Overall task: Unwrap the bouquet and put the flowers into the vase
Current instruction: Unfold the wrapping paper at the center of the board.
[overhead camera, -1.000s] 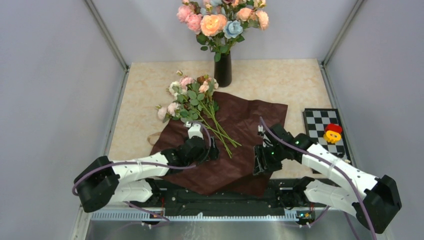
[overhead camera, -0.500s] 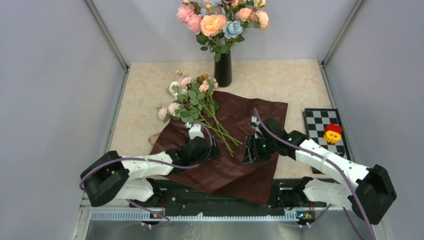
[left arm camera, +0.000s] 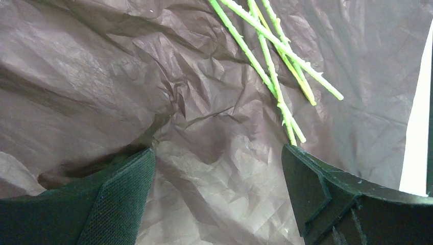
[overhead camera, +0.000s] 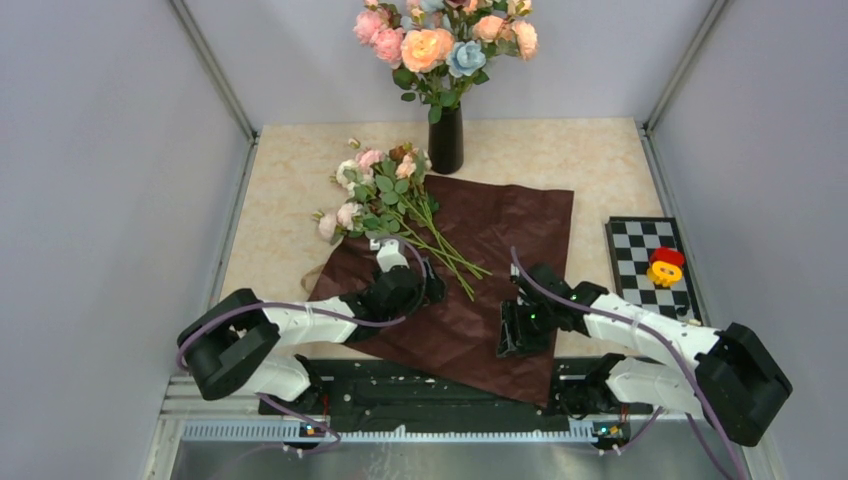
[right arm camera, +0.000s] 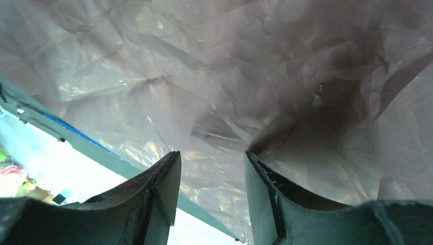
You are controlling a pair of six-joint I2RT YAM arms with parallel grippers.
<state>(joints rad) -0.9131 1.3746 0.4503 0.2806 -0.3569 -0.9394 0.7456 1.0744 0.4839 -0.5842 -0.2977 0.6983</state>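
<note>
As the half-open right gripper [right arm camera: 212, 154] is low over the paper [overhead camera: 500, 230], flower stems [left arm camera: 286, 51] are lying beyond the wide-open left gripper [left arm camera: 218, 149].

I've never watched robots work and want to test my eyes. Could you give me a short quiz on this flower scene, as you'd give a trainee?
1. Where do the green stems of the flowers lie? A, hanging in the air; B, on the dark red paper; C, clamped between fingers.
2. True or false: the paper is wrapped round the flowers.
3. Is the left gripper or the right gripper nearer the stem ends?

Key: 1 B. 2 False, it lies spread open. 3 The left gripper.
</note>
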